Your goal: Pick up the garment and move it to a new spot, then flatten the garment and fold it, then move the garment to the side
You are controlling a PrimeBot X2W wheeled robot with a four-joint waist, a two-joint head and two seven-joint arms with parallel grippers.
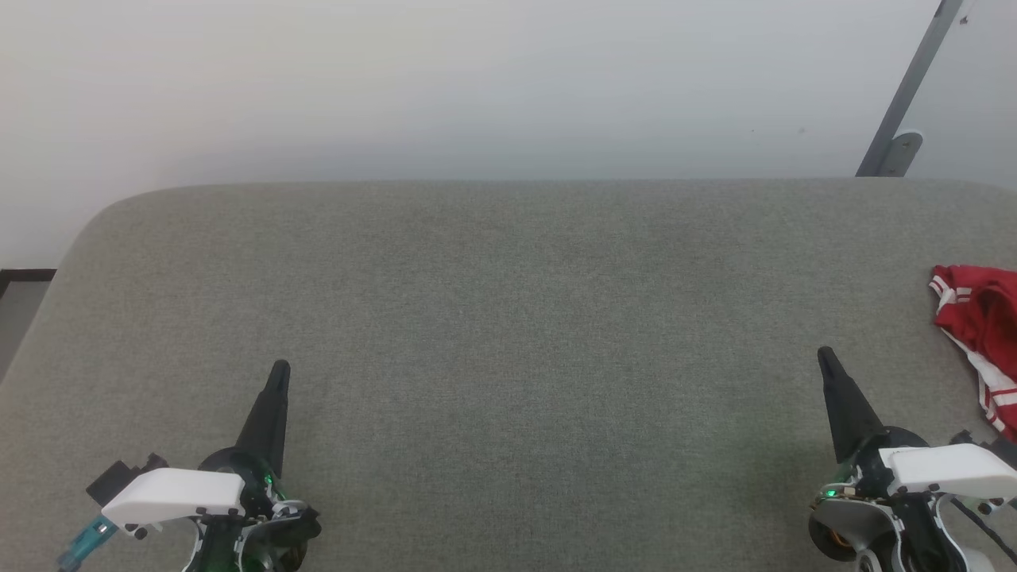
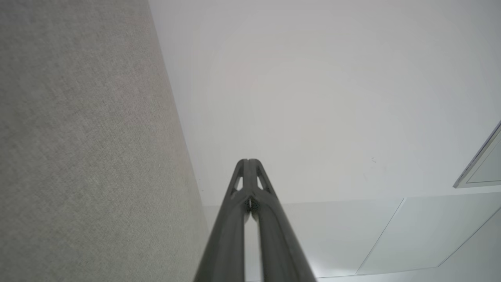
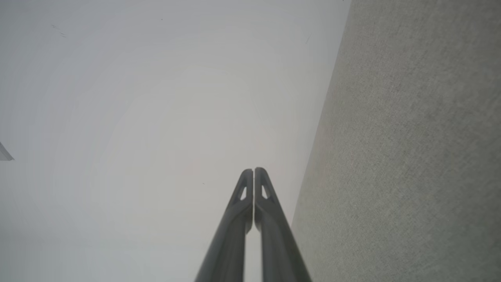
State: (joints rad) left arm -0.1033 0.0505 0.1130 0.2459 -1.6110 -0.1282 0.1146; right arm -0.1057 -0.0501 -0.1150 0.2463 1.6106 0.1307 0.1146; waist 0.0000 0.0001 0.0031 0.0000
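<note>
Padded surface [image 1: 508, 302] spread across the head view, wall [image 1: 477, 79] behind its far edge, slanted bar [image 1: 906, 95] behind its far right corner, garment [image 1: 981, 318] on its right edge, left gripper [image 1: 280, 369] over near left, right gripper [image 1: 825, 353] over near right, beside the garment but apart from it.

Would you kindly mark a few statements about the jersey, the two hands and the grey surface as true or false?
1. The garment lies bunched at the right edge of the head view. True.
2. The right hand is shut on the garment. False: its fingers are closed on nothing, and it is apart from the garment.
3. The left hand has its fingers closed together. True.
4. The garment is spread flat in the middle of the grey surface. False: it sits crumpled at the surface's right side.
5. The garment is nearer the left hand than the right. False: it is nearer the right hand.
</note>
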